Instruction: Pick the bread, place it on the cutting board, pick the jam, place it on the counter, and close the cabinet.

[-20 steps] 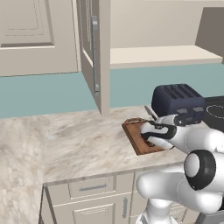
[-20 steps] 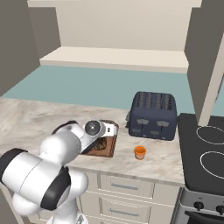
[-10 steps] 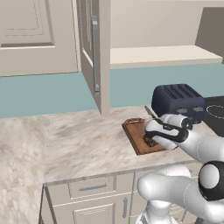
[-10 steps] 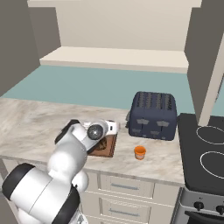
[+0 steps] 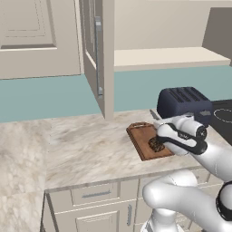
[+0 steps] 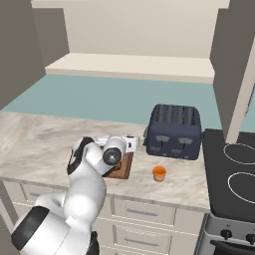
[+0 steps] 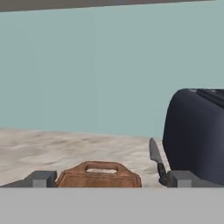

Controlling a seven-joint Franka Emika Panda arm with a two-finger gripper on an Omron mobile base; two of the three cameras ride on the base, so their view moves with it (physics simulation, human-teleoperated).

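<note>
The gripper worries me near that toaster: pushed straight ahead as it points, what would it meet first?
Probably the teal wall; the gripper looks over the board's handle, toaster off to one side. Depth unclear.

Reddish-brown wooden cutting board [image 5: 144,139], mottled dark brown bread [image 5: 157,144], small orange jam [image 6: 159,173], beige-and-cream marbled counter [image 5: 86,145], beige cabinet [image 5: 94,50] with grey bar handle, dark navy toaster [image 6: 175,131], teal wall [image 7: 100,70], black stove [image 6: 234,174], white arm with dark joints.

One cutting board [image 5: 146,140] — one bread [image 5: 157,144], one jam [image 6: 159,173], one toaster [image 6: 175,131], one knife [image 7: 155,158].
</note>
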